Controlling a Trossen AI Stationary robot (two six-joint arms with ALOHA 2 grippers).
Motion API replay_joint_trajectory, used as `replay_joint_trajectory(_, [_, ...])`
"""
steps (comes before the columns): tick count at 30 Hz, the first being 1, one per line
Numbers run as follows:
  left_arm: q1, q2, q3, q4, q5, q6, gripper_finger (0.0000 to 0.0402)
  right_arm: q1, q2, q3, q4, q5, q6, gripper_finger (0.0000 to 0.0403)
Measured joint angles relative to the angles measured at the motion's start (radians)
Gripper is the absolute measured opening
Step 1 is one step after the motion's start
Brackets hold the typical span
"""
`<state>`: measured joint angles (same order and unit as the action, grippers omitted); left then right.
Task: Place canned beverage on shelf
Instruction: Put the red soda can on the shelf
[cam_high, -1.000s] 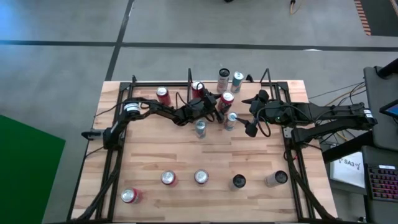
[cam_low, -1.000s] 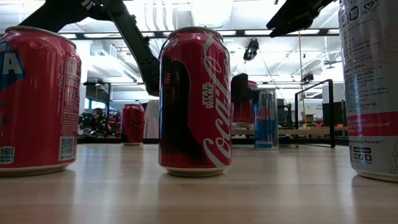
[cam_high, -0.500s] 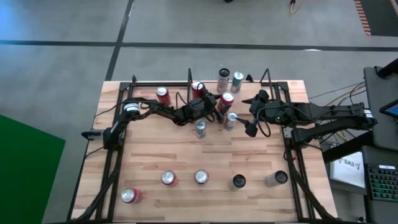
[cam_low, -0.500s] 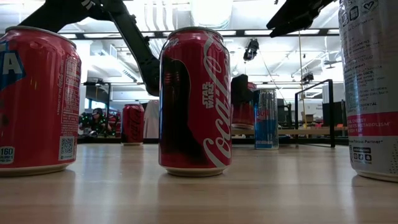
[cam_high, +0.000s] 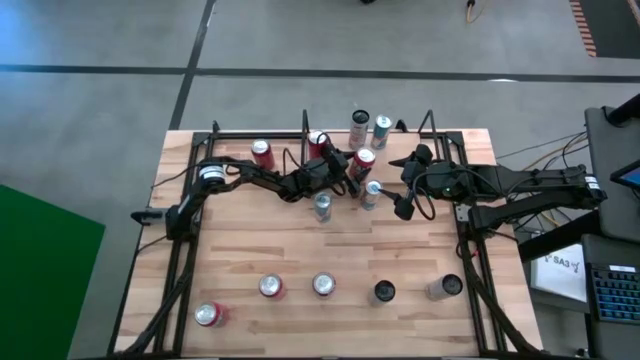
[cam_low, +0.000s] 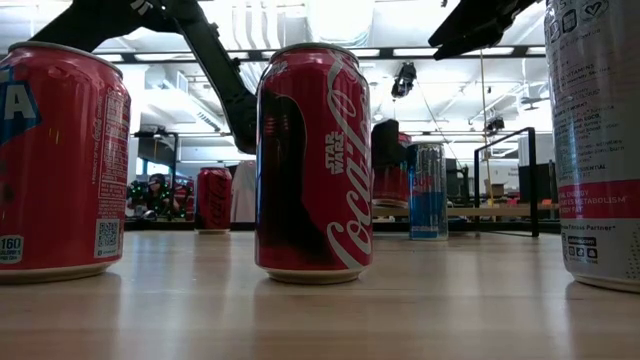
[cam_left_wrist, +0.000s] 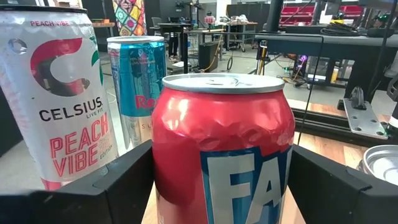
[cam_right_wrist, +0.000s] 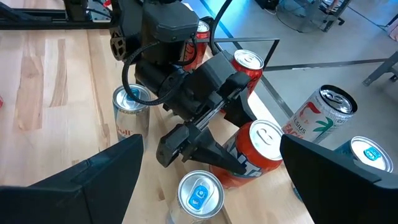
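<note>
High view: left pincer (cam_high: 357, 172) sits at the far middle of the desk (cam_high: 250, 250), its fingers on either side of a red can (cam_high: 364, 160) at the shelf (cam_high: 400, 140) edge. Right pincer (cam_high: 402, 185) waits just beside, to the right, fingers spread and empty. Two silver cans stand near them; five more cans stand along the near edge.

Low view: a red Star Wars can (cam_low: 314, 163) fills the foreground; the shelf rail and a blue can (cam_low: 428, 190) show far behind.

Left wrist view: the red can sits between the dark fingers (cam_left_wrist: 118, 186), touching both as far as can be seen. A white Celsius can (cam_left_wrist: 56, 93) stands behind it.

Right wrist view: the left pincer straddles the red can, upright, beside a silver can (cam_right_wrist: 200, 194).
</note>
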<state>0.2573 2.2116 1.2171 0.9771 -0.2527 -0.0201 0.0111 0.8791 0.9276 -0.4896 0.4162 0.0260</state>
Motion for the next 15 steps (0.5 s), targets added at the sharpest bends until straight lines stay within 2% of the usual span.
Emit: replay_joint_trajectory(15, [0.0,0.0,0.0,-0.001,-0.001,-0.022,0.0321,0.0,0.0,0.0,0.0,0.0,0.0,0.0368])
